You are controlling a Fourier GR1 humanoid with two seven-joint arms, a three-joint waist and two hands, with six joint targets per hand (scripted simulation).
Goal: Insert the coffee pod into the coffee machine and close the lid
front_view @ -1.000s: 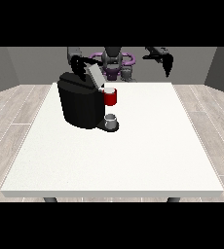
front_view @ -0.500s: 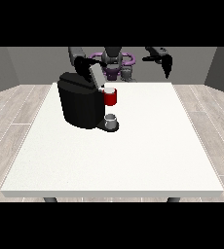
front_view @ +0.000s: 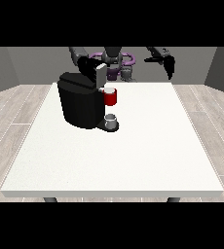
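Note:
The black coffee machine (front_view: 80, 104) stands on the left half of the white table (front_view: 148, 146). Its grey lid (front_view: 101, 74) sticks up at the top. The hand at the view's left (front_view: 88, 65) is right behind that lid, at the machine's top. A red thing at the machine (front_view: 111, 97) sits at its front. Below it, a small grey thing (front_view: 111, 120) rests on the machine's base. The hand at the view's right (front_view: 168, 62) hangs in the air over the table's far right edge, fingers relaxed and pointing down, holding nothing.
The robot's purple and grey torso (front_view: 115, 63) is behind the table's far edge. Wooden floor surrounds the table on all sides.
The hand at the view's left has moved rightwards behind the machine's top, where the grey lid now shows beside it. The other hand has barely shifted.

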